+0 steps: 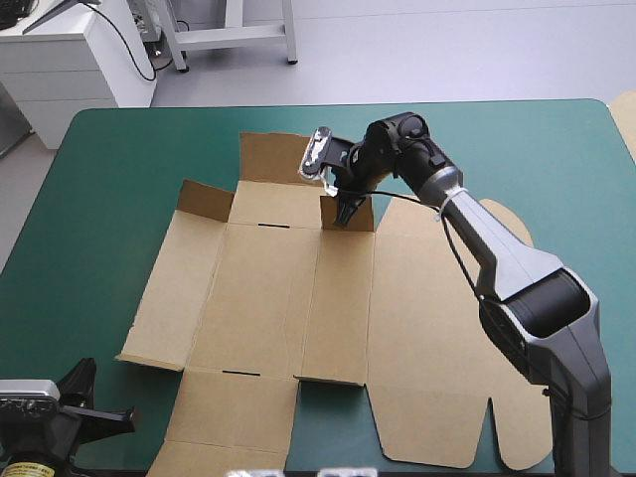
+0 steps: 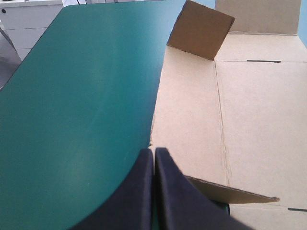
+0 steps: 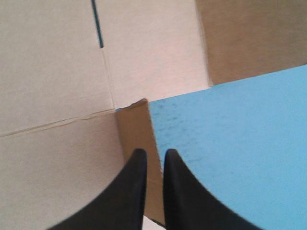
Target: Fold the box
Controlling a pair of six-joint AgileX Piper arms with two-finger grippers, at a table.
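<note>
While your right gripper (image 3: pixel 152 153) is slightly open at a small upright flap (image 1: pixel 363 217) at the far edge, the box (image 1: pixel 268 298) lies mostly flat across the middle of the teal-green surface (image 1: pixel 119 169). It is matte brown board, creased into panels, with a corner flap (image 1: pixel 206 202) raised at far left. Your left gripper (image 2: pixel 154 151), black fingers pressed together, sits just beside the box's near left edge.

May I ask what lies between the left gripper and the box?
Between the left gripper and the box lies only bare teal-green cover, as the high view shows.
</note>
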